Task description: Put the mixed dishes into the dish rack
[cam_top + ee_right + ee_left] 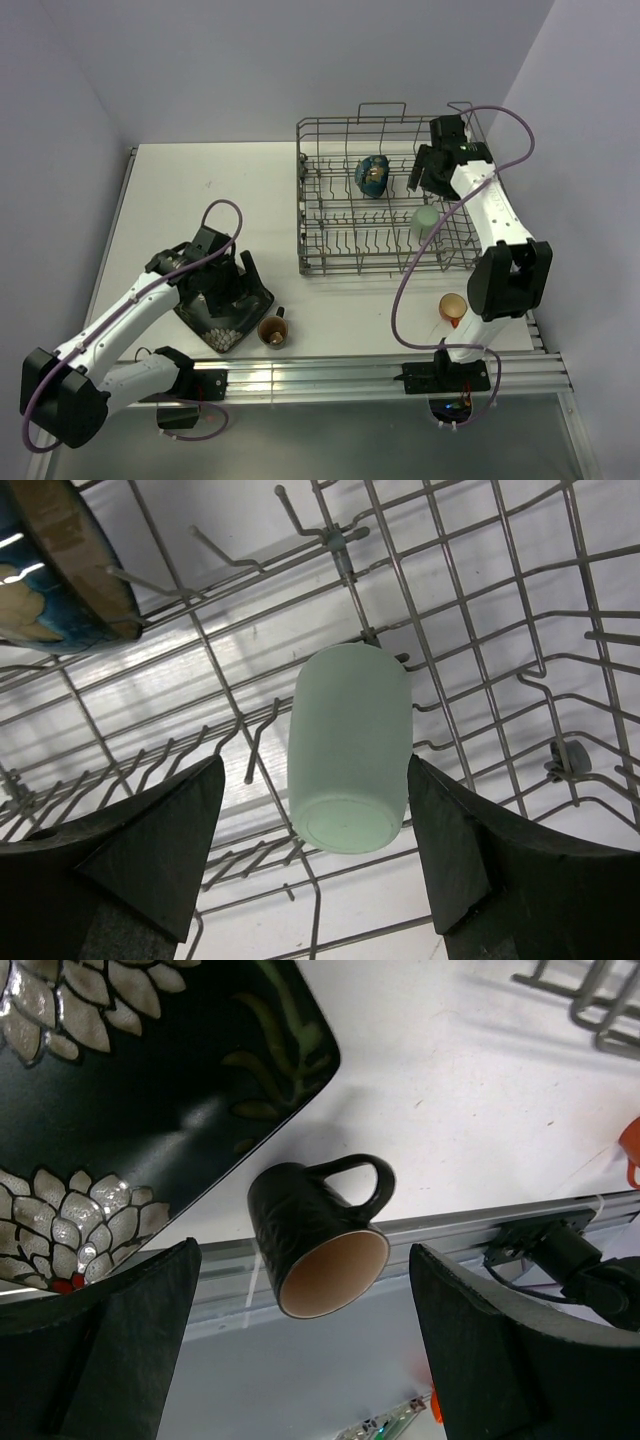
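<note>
Pale green cup (348, 745): upside down inside dish rack (385, 195), right part; dark bowl (373, 176) further left. On worktop (200, 190), near side: square plate (228, 330), brown cup (318, 1235) upright just right of it, orange cup (452, 307) near right. Right tool (428, 178): open above pale green cup, gripping nothing. Left tool (302, 1280): open, empty, near brown cup.

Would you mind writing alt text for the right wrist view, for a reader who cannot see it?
A pale green cup sits among the tines of the grey wire dish rack, its closed base toward the camera, framed by the black fingers of the open right gripper. Part of a dark bowl shows at the upper left, also in the rack.
</note>
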Tool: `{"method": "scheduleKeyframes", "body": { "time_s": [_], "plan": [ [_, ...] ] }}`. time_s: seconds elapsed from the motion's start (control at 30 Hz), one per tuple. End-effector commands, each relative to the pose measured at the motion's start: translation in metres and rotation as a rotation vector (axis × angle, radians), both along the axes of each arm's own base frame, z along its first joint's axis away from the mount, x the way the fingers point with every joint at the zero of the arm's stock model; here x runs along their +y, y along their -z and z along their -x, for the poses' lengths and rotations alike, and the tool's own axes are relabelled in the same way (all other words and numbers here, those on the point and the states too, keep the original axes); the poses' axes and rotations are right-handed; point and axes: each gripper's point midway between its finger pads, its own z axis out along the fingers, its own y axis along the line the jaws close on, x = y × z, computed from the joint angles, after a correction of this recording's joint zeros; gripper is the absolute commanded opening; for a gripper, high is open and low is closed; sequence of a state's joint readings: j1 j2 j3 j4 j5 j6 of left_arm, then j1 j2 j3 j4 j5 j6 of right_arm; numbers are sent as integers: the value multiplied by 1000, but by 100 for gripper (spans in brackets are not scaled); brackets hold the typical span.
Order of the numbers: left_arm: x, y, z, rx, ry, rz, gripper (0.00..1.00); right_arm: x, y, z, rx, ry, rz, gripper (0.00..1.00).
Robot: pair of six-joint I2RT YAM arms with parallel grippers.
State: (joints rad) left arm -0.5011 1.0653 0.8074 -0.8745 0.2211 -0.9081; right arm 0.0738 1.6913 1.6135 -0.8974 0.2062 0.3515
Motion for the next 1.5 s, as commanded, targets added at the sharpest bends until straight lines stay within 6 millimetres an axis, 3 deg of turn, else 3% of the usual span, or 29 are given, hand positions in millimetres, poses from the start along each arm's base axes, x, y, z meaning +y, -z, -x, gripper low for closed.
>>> {"method": "scheduleKeyframes", "body": {
  "time_s": [0.0, 0.17, 0.33, 0.7, 0.97, 1.1, 1.2, 1.3, 1.37, 1.4, 1.43, 1.47],
  "plan": [
    [-1, 3, 6, 6, -3, 25, 91, 5, -48, 1, -141, -4, -43, 81],
    [0, 11, 13, 32, 19, 4, 83, 33, -88, 26, -214, -70, -101, 81],
    [-8, 18, 27, 43, 59, -11, 77, 56, -106, 57, -250, -137, -137, 81],
    [-9, 50, 49, 106, 89, -54, 64, 72, -117, 122, -291, -216, -213, 80],
    [-24, 63, 40, 108, 137, -44, 44, 77, -109, 155, -271, -264, -253, 80],
    [-32, 60, 33, 104, 168, -54, 23, 79, -113, 162, -270, -287, -266, 80],
    [-38, 46, 26, 81, 185, -43, 2, 82, -117, 164, -267, -306, -275, 79],
    [-47, 20, 23, 47, 199, 5, 0, 92, -123, 165, -260, -355, -312, 79],
    [-60, -12, 17, -2, 222, 84, 0, 102, -124, 167, -244, -404, -350, 79],
    [-66, -32, 17, -44, 238, 139, 0, 117, -126, 171, -222, -464, -416, 79],
    [-79, -61, 10, -114, 260, 221, 0, 127, -128, 173, -214, -502, -459, 79],
    [-91, -84, 17, -132, 311, 327, 0, 136, -130, 176, -203, -538, -505, 79]
  ]
}}
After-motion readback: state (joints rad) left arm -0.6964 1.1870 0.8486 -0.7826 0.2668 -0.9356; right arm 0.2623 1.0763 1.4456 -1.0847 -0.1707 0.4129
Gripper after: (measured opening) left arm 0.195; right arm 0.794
